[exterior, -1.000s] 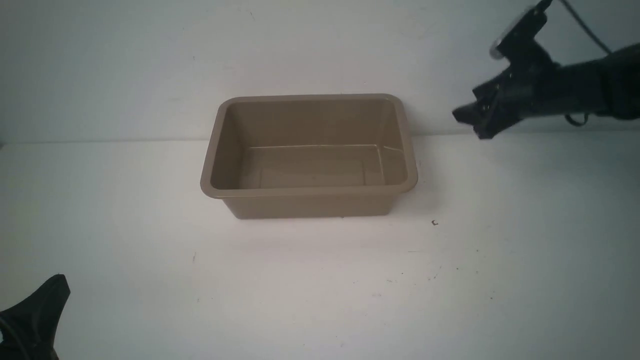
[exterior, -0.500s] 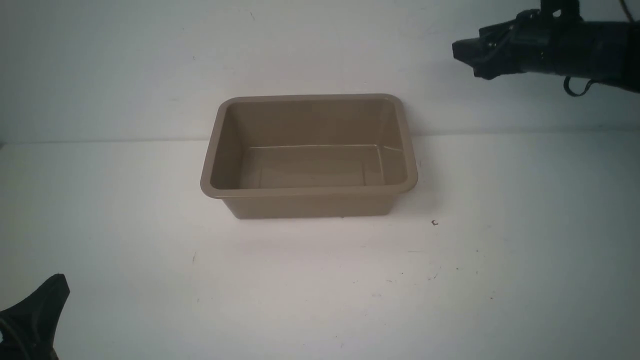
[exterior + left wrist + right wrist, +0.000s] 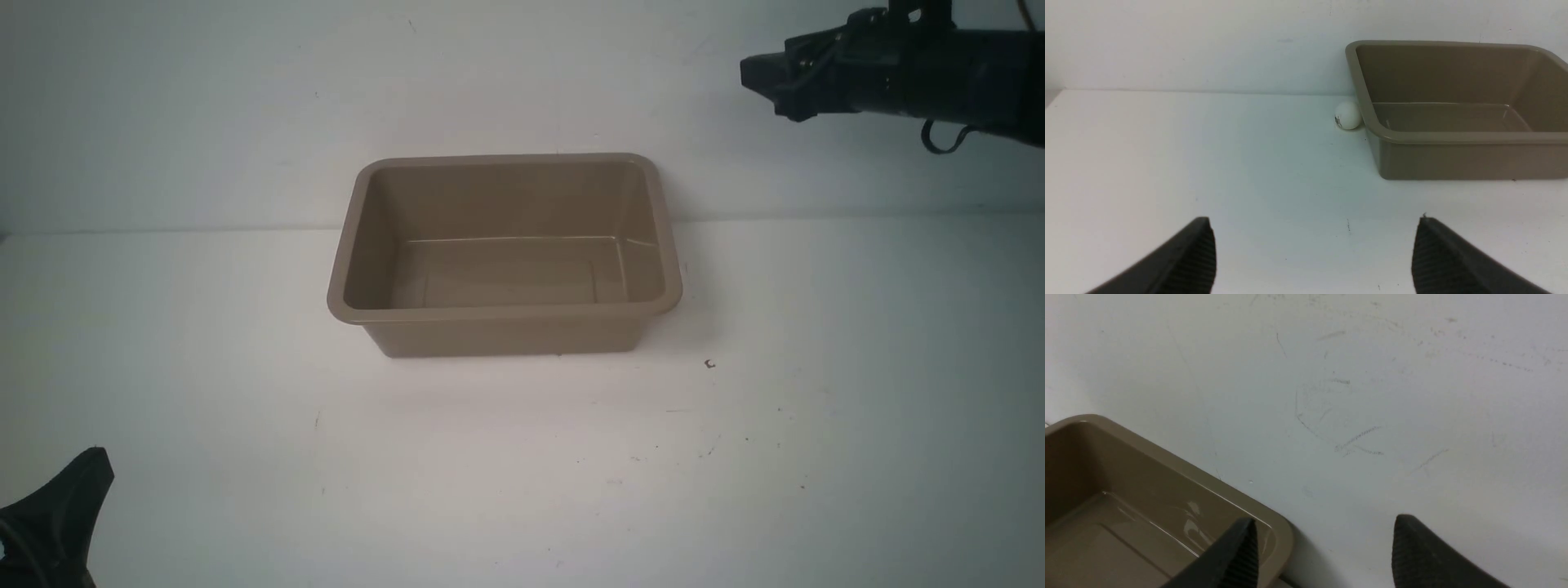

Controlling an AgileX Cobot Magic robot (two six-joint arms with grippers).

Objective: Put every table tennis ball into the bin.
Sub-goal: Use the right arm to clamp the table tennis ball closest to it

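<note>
Left tool: raised over the counter, well to the near left of the bin; jaws wide, gripping nothing.
Table tennis ball: one in view, on the counter, tight beside the bin's left outer wall, under its rim.
Bin: upright on the counter.
Right tool: raised, by the bin's far right corner; jaws wide, gripping nothing.

left and right arms sit high, both jaws spread.

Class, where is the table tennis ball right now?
Only the left wrist view shows one: the table tennis ball lies on the table outside the bin's short end wall, tucked by its rim.
</note>
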